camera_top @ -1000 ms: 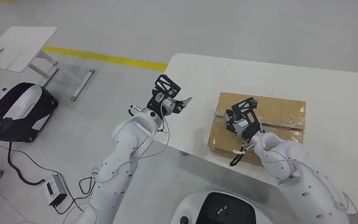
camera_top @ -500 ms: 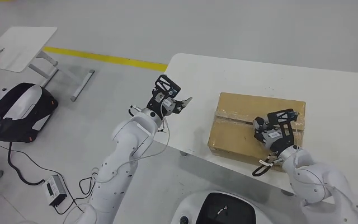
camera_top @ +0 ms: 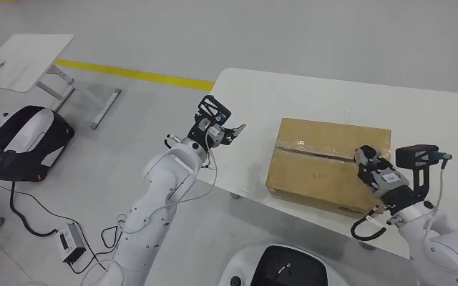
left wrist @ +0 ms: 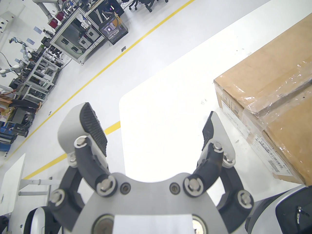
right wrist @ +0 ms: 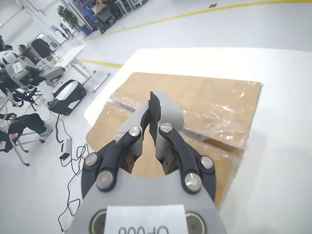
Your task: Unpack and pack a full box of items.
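One cardboard box (camera_top: pixel 329 166), sealed shut, sat right of centre in the top view on the white surface (camera_top: pixel 286 93). My left end effector (camera_top: pixel 230 133) was mid-frame at the surface's left edge, fingers spread wide with nothing in them, well apart from the box. My right end effector (camera_top: pixel 365 156) was at lower right over the box's right end, fingers pressed together, empty. Couldn't tell if it touched the box. Count: one box, two end effectors.
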{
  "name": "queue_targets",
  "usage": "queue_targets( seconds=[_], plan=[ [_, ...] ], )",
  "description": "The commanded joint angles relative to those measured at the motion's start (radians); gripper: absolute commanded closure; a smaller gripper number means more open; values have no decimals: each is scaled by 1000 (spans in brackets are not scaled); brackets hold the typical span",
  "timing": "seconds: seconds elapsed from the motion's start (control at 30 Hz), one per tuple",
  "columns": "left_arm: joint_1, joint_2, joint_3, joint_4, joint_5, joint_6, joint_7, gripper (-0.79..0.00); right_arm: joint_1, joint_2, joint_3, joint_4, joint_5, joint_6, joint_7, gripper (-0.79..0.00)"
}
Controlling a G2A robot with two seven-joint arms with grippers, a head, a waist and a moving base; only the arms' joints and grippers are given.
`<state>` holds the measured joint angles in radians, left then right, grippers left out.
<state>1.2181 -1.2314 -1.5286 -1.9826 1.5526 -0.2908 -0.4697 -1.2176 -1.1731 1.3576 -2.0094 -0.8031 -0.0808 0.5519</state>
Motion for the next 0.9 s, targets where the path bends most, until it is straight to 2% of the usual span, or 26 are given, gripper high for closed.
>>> queue_targets(
  seconds=[0.0,0.13,0.3,0.87],
  plan=[
    [0,0,0,0,0,0,0,-785,40,-4,-33,37,-25,0,-3,0],
    [0,0,0,0,0,0,0,-785,112,-14,-104,156,-81,34,-11,0],
    [0,0,0,0,0,0,0,-785,108,-17,-113,215,-91,68,-5,0],
    [0,0,0,0,0,0,0,-785,-52,6,94,77,-60,117,18,0]
  ],
)
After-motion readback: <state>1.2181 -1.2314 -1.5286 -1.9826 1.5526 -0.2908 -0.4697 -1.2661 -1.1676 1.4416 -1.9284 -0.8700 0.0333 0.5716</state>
